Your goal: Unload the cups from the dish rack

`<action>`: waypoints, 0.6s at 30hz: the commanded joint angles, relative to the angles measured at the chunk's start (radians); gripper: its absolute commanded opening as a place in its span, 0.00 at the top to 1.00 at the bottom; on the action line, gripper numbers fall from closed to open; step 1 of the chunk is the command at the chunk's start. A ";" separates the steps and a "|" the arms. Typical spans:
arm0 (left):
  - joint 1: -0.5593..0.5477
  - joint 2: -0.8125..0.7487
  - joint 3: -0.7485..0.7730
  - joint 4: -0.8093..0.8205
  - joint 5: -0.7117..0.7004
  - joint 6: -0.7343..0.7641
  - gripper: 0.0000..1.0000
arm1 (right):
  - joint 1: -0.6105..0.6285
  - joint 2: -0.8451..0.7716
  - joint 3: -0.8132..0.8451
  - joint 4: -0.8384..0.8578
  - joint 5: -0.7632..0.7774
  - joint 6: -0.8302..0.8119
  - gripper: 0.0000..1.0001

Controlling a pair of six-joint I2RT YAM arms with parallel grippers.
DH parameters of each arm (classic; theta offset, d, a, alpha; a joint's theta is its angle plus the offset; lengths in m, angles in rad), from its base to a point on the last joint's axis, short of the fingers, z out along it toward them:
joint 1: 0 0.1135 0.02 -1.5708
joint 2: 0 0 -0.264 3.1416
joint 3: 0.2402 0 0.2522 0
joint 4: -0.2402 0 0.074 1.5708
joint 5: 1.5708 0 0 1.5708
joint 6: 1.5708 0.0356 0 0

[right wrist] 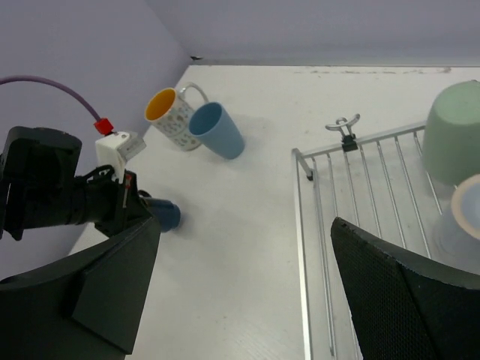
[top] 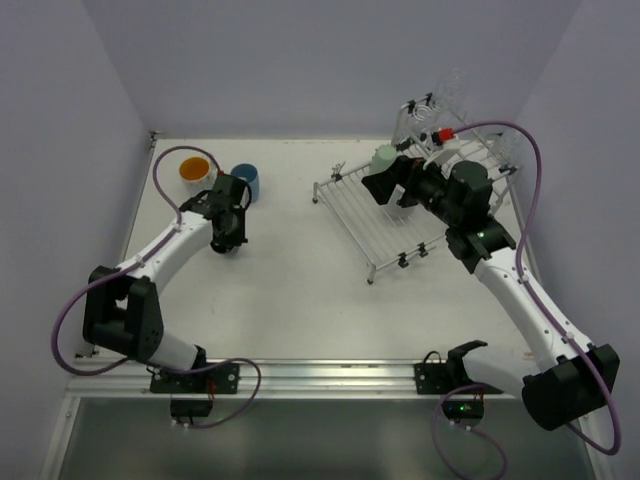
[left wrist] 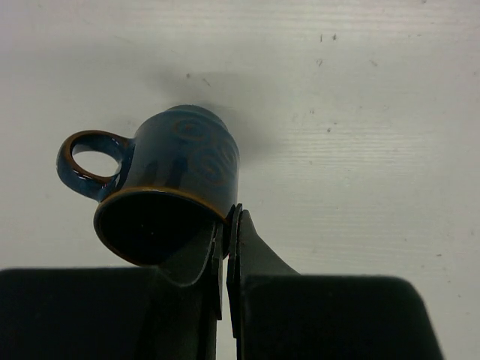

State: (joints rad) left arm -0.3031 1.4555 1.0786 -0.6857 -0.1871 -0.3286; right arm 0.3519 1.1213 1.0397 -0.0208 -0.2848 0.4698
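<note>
My left gripper (left wrist: 227, 225) is shut on the rim of the dark blue mug (left wrist: 180, 169), one finger inside and one outside. The mug is tipped over, close above the white table left of the middle; the right wrist view shows it too (right wrist: 162, 214). My right gripper (right wrist: 245, 225) is open and empty above the left part of the silver dish rack (top: 380, 225). On the rack stand a pale green cup (right wrist: 454, 131) and another pale cup (right wrist: 463, 221), one just behind the gripper, the other below it. Two clear glasses (top: 443, 108) are at the raised back.
A white mug with an orange inside (top: 195, 169) and a light blue cup (top: 246, 180) stand together on the table at the far left. Walls close in on the far and both side edges. The rack's far-left part is below my right gripper.
</note>
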 commanded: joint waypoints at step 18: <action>0.102 0.252 0.105 0.009 -0.052 0.072 0.83 | -0.008 0.000 0.051 -0.068 0.052 -0.068 0.01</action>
State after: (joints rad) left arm -0.2256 1.6501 1.1587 -0.6815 -0.2157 -0.2722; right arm 0.3466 1.1217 1.0451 -0.1055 -0.2264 0.4068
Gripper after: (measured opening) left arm 0.145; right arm 0.989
